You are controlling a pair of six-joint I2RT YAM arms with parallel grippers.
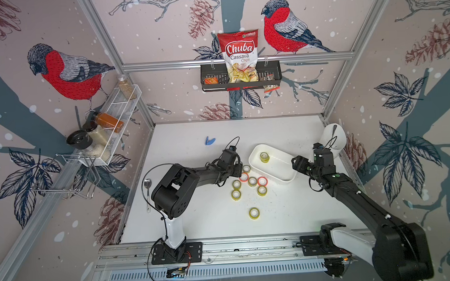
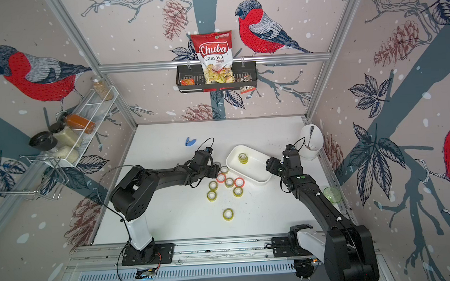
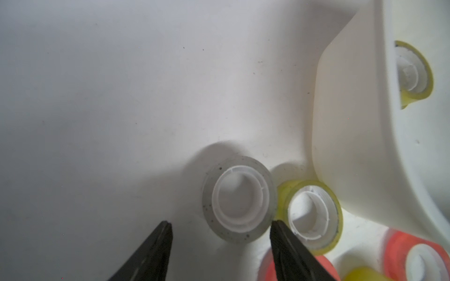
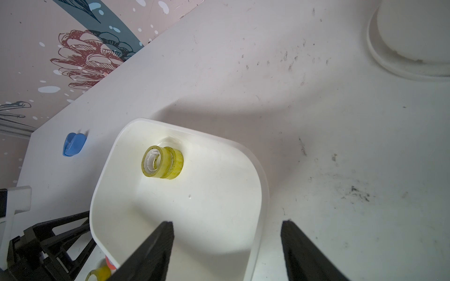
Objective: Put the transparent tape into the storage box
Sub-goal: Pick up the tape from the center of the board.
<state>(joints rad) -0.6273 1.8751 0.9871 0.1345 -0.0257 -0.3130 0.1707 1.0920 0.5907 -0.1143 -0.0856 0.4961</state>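
White storage box [image 1: 281,168], yellow-tinted transparent tape [image 1: 264,157]

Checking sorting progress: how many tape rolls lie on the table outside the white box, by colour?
Yellow rolls: 6
Orange rolls: 2
Clear greyish roll: 1
Total: 9

The storage box [image 4: 207,214] is smooth glossy plastic, the table [image 4: 341,121] matt and scuffed, the tape roll [image 4: 162,165] shiny film.

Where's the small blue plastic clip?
In both top views, the small blue plastic clip lies on the white table, left of the white storage box.
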